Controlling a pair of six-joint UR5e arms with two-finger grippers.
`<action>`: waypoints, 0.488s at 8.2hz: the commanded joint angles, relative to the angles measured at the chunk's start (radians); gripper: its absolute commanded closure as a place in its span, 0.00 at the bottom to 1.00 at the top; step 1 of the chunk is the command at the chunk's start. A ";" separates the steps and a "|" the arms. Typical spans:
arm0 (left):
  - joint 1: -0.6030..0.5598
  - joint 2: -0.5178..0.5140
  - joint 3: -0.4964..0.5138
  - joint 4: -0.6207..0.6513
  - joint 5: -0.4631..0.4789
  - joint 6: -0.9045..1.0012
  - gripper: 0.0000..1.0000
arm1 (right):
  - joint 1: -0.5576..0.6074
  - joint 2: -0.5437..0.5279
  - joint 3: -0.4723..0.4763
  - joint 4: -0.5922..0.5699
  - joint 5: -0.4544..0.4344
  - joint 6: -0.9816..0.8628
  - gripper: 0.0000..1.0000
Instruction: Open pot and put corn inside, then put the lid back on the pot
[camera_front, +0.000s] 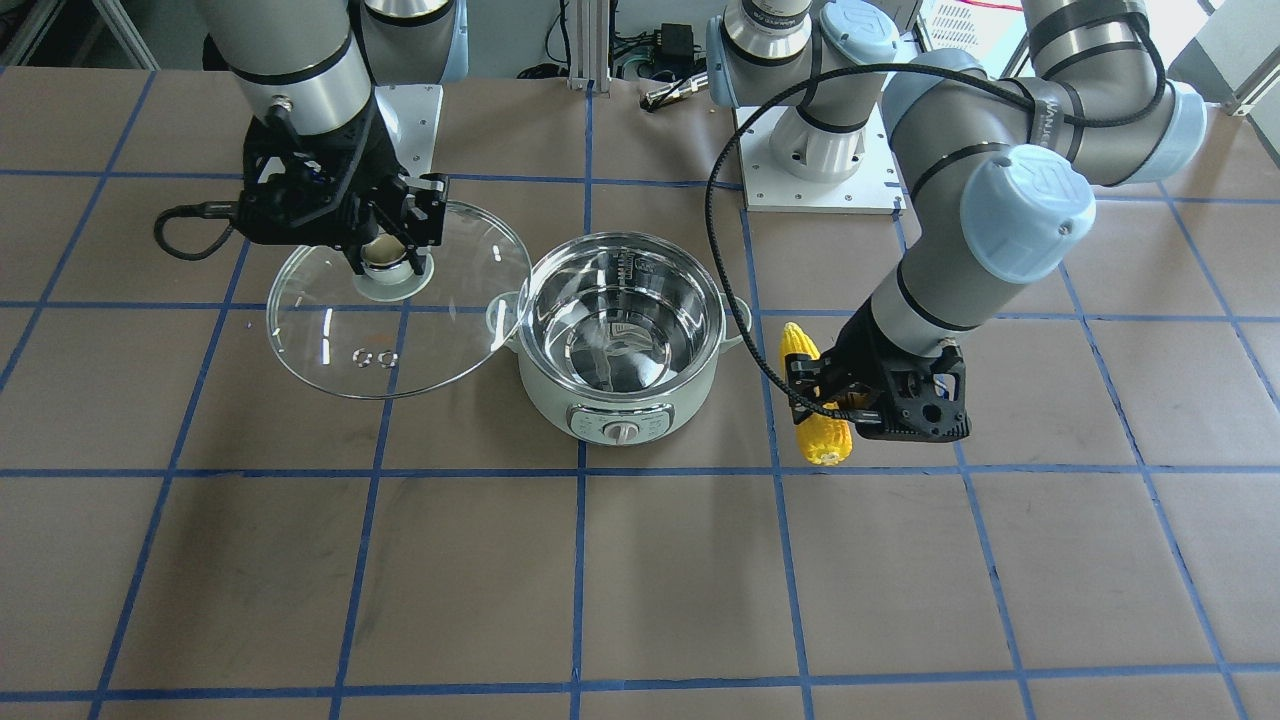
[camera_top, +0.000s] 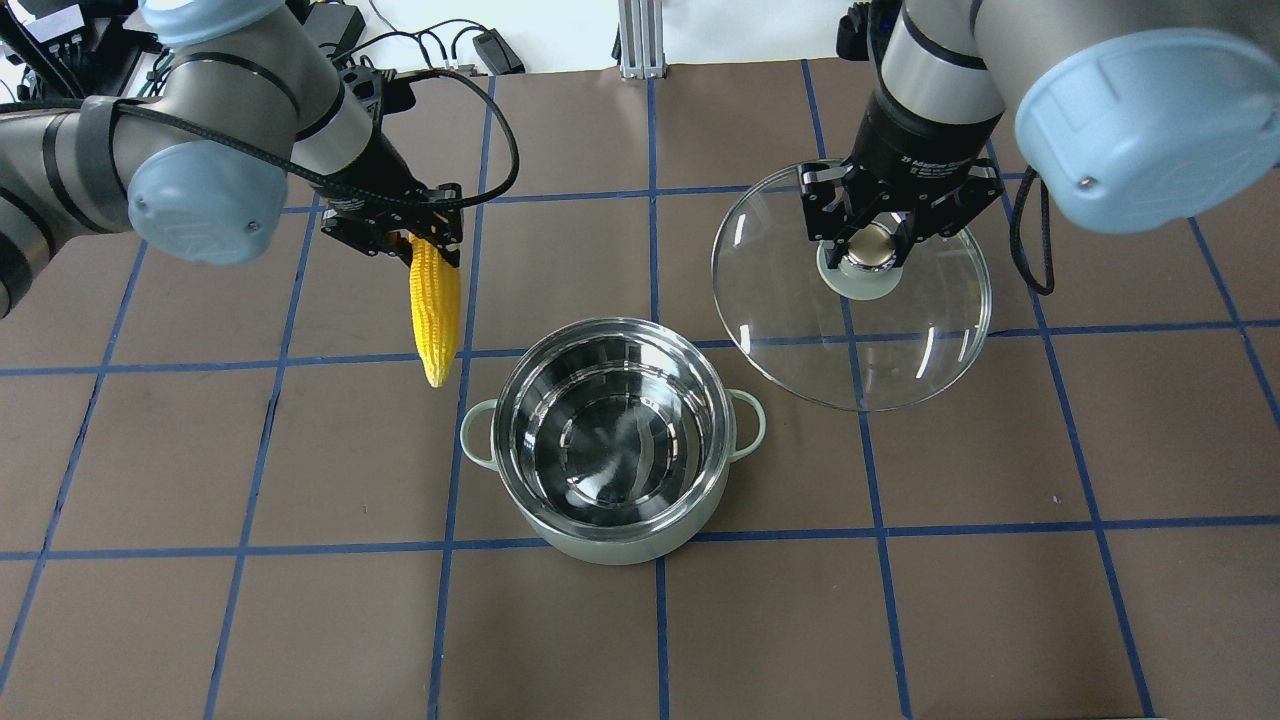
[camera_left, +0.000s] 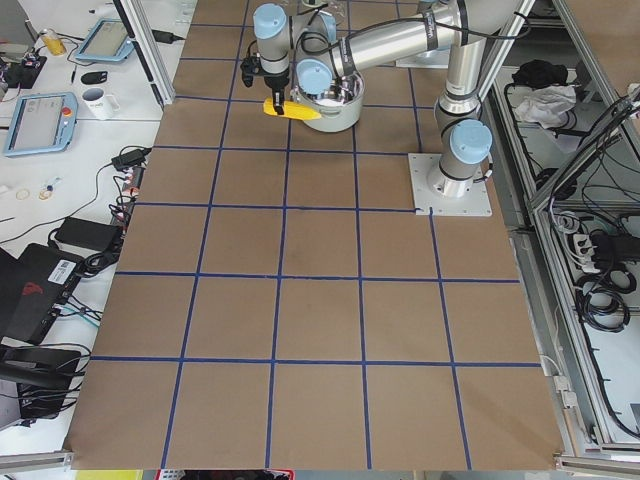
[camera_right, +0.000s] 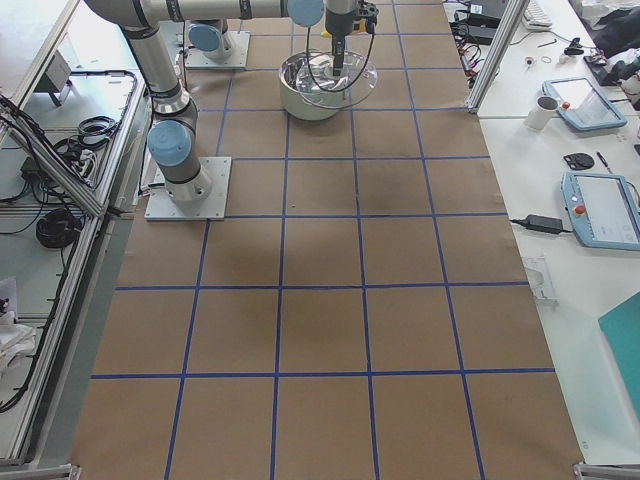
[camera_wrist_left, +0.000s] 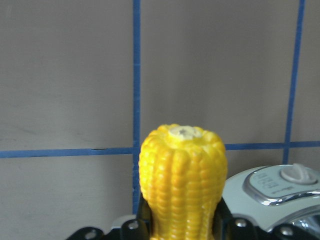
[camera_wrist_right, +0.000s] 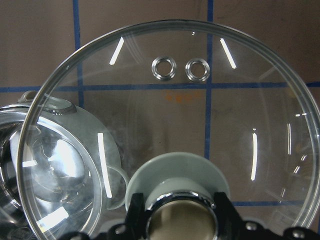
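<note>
We see the corn (camera_top: 436, 310) clamped in the left gripper (camera_top: 425, 235), fingers shut on it toward its thicker end. Its long axis runs toward the robot's base. The tapered free end points to the robot's side and stops near the pot's (camera_top: 610, 540) left handle (camera_top: 478, 432) without touching it. The corn hangs off the table (camera_top: 900, 600), beside the pot and not over the bowl. It is bright yellow with bumpy kernel rows and a pale stub at the tip, which shows best in the left wrist view.

The pot stands open between the arms. It is round with a pale mint-green shell, a shiny steel inner bowl that mirrors the light, two small loop handles, and a front panel with a knob (camera_front: 624, 432).

The right gripper (camera_top: 868, 248) is closed on the lid's knob (camera_top: 868, 262), which has a gold cap on a pale green base. The lid (camera_top: 900, 340) is a round clear glass disc with two small vent holes (camera_front: 373, 359). It is held knob up and roughly level, on the pot's right, clear of the opening.

The table is brown paper with a blue tape grid.
</note>
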 joint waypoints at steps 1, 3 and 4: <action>-0.123 -0.006 0.094 -0.015 -0.057 -0.186 0.53 | -0.046 -0.009 -0.010 0.016 -0.048 -0.074 0.69; -0.199 0.003 0.104 -0.036 -0.058 -0.272 0.54 | -0.048 -0.014 -0.010 0.055 -0.051 -0.075 0.74; -0.260 0.009 0.100 -0.023 -0.049 -0.282 0.55 | -0.048 -0.014 -0.010 0.056 -0.051 -0.074 0.74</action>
